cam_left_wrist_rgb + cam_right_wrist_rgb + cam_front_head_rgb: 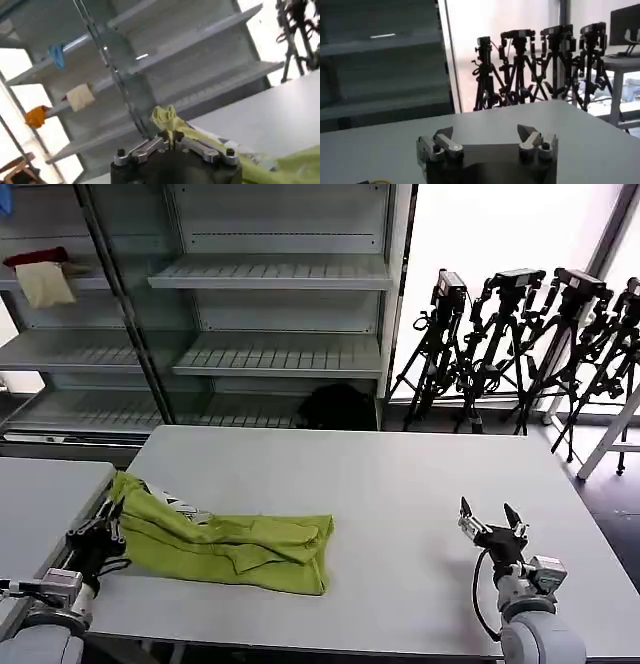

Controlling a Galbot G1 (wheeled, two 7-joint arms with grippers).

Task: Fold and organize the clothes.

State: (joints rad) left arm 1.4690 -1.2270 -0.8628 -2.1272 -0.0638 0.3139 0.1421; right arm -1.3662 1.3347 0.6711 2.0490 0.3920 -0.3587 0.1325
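1. The T-shirt [225,541] lies on the left half of the near part of the table [400,484], folded into a long crumpled band running left to right, with a bit of white print showing near its left end.
2. The left gripper [108,522] is at the shirt's left end, by the table's left edge. In the left wrist view its fingers [145,148] are clenched on a bunched tip of the fabric [167,119], which stands up between them.
3. The right gripper [492,522] hovers over the near right part of the table, well apart from the shirt. Its fingers [442,141] are spread, with nothing between them.
4. The table surface between the shirt and the right gripper is bare.
5. A second table [45,494] stands just to the left, across a narrow gap.
6. Beyond the far edge stand grey shelves [270,274]. A red cloth [38,256] and a cream cloth [45,284] rest on an upper shelf at far left; a dark item [335,406] sits low by the shelf base.
7. Black tripods [520,344] are grouped at far right, before a bright window.
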